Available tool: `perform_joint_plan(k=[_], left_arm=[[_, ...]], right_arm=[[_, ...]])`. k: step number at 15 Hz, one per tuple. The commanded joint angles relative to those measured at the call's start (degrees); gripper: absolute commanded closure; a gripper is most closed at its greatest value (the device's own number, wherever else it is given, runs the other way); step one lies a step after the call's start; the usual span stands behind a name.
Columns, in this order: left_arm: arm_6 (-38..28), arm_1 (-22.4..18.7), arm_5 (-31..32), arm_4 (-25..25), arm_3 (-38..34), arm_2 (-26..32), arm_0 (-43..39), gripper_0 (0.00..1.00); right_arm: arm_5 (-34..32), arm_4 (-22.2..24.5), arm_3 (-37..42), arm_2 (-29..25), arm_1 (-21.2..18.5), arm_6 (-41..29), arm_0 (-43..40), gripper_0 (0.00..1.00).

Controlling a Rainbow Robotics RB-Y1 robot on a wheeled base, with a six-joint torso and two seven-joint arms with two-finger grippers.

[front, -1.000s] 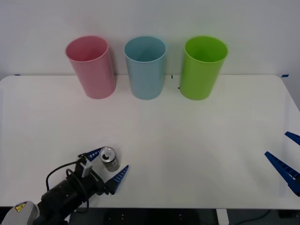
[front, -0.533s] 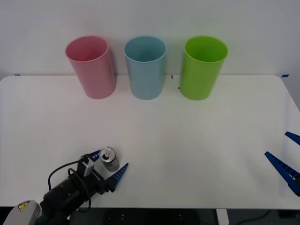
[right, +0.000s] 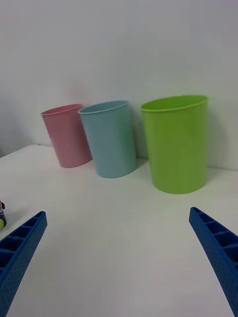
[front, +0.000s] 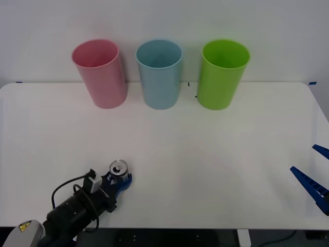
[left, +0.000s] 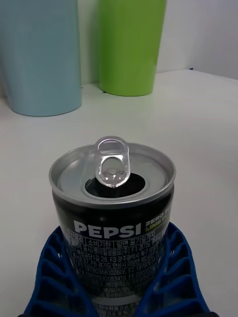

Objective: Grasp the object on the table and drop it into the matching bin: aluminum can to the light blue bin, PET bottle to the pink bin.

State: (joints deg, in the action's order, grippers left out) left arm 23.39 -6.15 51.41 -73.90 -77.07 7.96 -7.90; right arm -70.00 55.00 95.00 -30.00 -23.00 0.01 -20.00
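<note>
— Where does the small silver-grey aluminum can (front: 119, 169) sit?

— Upright near the front edge of the large white table (front: 205, 154), toward its left corner. The left gripper (front: 118, 181) has its blue ribbed fingers (left: 52, 270) clamped on the can's body from both sides (the left wrist view shows them hugging the black label (left: 113, 233), with the pull tab (left: 111, 162) standing over the open mouth).

— And the bins?

— In a row along the back edge: the tall pink plastic bin (front: 100, 73) at the left, the tall light blue plastic bin (front: 160, 73) in the middle, the tall green plastic bin (front: 221, 74) to its right, all well apart from the can.

— The other arm?

— The right gripper (front: 313, 177) hangs at the table's right edge near the front corner, its fingers (right: 20, 247) spread wide apart and holding nothing.
</note>
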Motion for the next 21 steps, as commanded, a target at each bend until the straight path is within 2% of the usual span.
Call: perform_joint_plan(k=[1, 3, 6, 9, 13, 18, 21], left_arm=[[0.1, -0.1, 0.0, 0.0, 0.0, 0.4, 0.1, 1.0], [0.1, -0.2, 0.0, 0.1, 0.0, 0.4, 0.2, 1.0], [-0.2, -0.2, 0.1, 3.4, -0.5, 0.8, 0.1, 1.0], [-0.5, -1.1, 0.0, 7.8, -1.6, 3.6, -0.5, 1.0], [-0.9, -1.8, 0.0, 10.7, -4.7, 7.0, -1.7, 1.0], [-2.6, -1.8, 0.0, 12.8, -9.2, 5.8, -2.3, 1.0], [-4.1, -1.8, -1.0, 14.0, -9.7, 4.4, 1.4, 1.0]], right_arm=[[0.0, 0.0, 0.0, 0.0, 0.0, 0.0, 0.0, 0.0], [0.0, 0.0, 0.0, 0.0, 0.0, 0.0, 0.0, 0.0], [0.0, 0.0, 0.0, 0.0, 0.0, 0.0, 0.0, 0.0], [0.0, 0.0, 0.0, 0.0, 0.0, 0.0, 0.0, 0.0], [0.0, 0.0, 0.0, 0.0, 0.0, 0.0, 0.0, 0.0], [0.0, 0.0, 0.0, 0.0, 0.0, 0.0, 0.0, 0.0], [0.0, 0.0, 0.0, 0.0, 0.0, 0.0, 0.0, 0.0]])
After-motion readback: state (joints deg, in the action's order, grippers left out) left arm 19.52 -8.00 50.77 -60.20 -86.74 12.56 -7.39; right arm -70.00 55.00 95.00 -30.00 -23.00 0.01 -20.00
